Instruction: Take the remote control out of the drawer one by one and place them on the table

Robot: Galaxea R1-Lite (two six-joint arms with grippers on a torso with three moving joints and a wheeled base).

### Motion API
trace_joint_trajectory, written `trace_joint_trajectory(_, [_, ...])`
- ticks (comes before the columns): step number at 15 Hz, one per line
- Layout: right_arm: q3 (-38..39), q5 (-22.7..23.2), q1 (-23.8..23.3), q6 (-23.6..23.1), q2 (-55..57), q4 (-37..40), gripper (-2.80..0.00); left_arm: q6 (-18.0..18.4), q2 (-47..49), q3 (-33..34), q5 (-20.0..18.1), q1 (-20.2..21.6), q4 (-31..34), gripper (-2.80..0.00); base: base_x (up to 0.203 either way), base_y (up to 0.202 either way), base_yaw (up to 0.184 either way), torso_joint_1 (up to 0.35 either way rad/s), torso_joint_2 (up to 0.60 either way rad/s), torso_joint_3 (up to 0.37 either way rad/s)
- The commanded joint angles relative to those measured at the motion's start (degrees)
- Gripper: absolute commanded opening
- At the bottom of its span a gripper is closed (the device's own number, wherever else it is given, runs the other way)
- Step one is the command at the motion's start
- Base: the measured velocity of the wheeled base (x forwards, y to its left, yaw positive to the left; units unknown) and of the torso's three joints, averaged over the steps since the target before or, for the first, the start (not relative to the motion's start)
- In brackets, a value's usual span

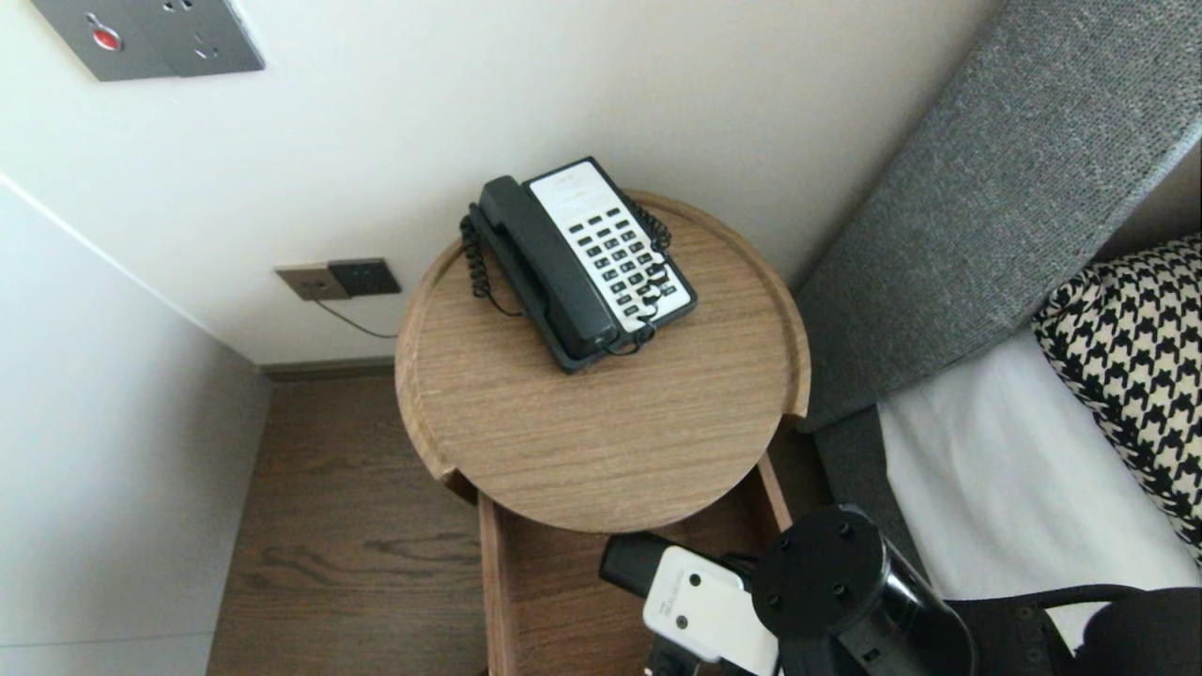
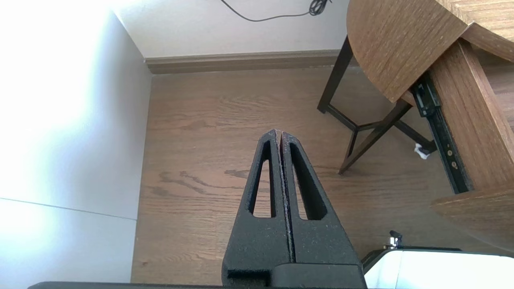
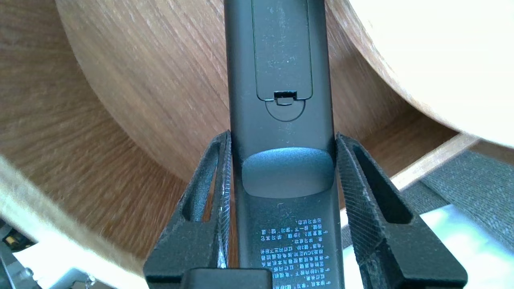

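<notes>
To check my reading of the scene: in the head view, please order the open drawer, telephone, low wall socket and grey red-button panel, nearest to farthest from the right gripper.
From the right gripper, holding the remote control, at the bottom:
1. Open drawer, beneath it.
2. Telephone, far side of the table.
3. Wall socket, left, behind the table.
4. Grey panel, far top left.

Nothing fully legible. Back of the remote [image 3: 281, 120], lower centre of the right wrist view: a block of small white print [image 3: 295, 253], several lines, looks like Chinese characters seen upside down, can't read it. On the telephone [image 1: 582, 258], upper centre of the head view, key labels and faceplate print are too small. The white housing [image 1: 700, 606] at the bottom edge carries a tiny grey line, unreadable.
</notes>
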Motion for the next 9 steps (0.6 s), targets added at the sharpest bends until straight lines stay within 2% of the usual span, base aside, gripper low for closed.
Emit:
trace_joint_trajectory(1, [1.51, -0.07, 0.66, -0.08, -1.26, -0.11, -2.80, 0.02, -0.07, 0.01, 0.02, 0.02, -0.04, -2.80, 0.000, 0.000, 0.000, 0.000, 0.00, 0.000])
trace_joint_trajectory(5, [3.49, -0.23, 4.42, 2.67, -0.99, -0.15, -2.80, 0.02, -0.07, 0.01, 0.02, 0.02, -0.04, -2.80, 0.000, 0.000, 0.000, 0.000, 0.00, 0.000])
trace_joint_trajectory(9, [4.87, -1.31, 6.76, 2.90, -1.44, -0.29, -2.80, 0.02, -0.07, 0.01, 0.02, 0.02, -0.04, -2.80, 0.000, 0.000, 0.000, 0.000, 0.00, 0.000])
